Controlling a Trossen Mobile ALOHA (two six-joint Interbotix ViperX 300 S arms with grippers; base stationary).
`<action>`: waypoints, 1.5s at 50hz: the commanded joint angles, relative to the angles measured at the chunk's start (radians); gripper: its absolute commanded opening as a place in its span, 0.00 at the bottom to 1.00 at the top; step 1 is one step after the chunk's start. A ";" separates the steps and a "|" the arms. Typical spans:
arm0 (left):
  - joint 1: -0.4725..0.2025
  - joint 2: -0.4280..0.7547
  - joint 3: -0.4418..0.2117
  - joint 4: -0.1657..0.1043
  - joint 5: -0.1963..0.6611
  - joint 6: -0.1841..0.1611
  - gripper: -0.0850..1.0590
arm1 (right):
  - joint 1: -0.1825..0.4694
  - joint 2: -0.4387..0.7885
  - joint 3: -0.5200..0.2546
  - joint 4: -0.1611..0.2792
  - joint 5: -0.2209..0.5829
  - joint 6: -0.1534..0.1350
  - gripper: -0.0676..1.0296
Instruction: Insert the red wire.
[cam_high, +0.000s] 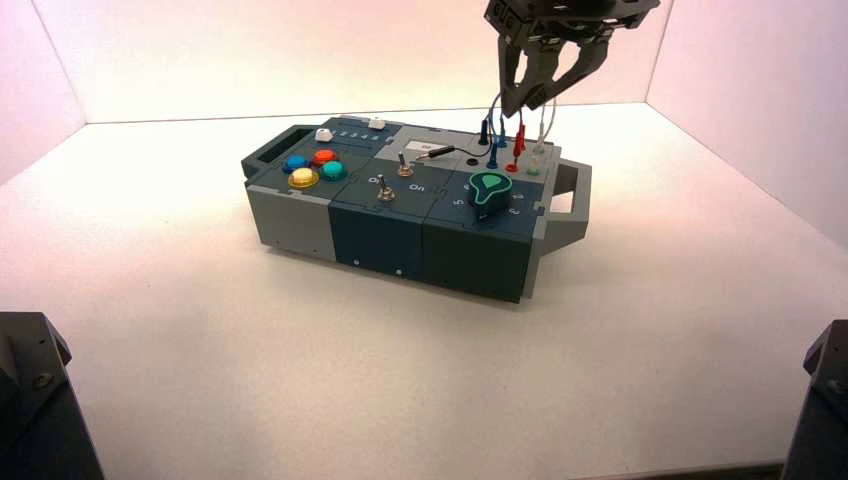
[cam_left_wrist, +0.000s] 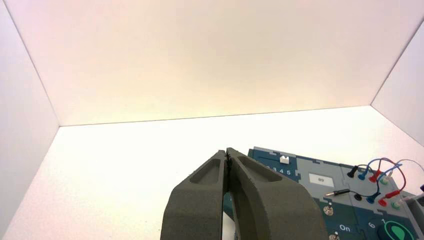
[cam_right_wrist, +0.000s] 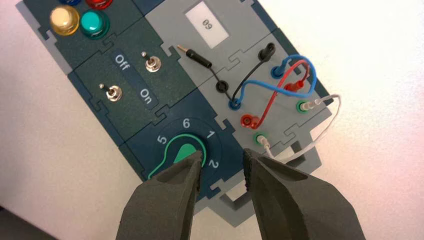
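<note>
The red wire arches in a loop over the grey socket panel at the box's back right corner. One red plug stands in a red socket. The other red plug sits at a second red socket beside the blue one. My right gripper hangs open above these wires with nothing between its fingers. In the right wrist view the right gripper frames the box's edge between the green knob and a green socket. My left gripper is shut and empty, well back from the box.
A blue wire and a white wire loop across the same panel. A black wire's loose plug lies on the box top. Two toggle switches and coloured buttons lie further left. White walls surround the table.
</note>
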 joint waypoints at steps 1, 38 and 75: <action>-0.003 0.006 -0.014 -0.002 -0.014 0.000 0.05 | -0.025 -0.008 -0.031 -0.003 -0.009 0.003 0.47; -0.003 0.006 -0.014 -0.002 -0.015 0.000 0.05 | -0.064 0.052 -0.054 0.000 -0.009 0.003 0.47; -0.005 0.006 -0.015 -0.002 -0.017 0.000 0.05 | -0.064 0.137 -0.092 -0.002 -0.009 0.003 0.47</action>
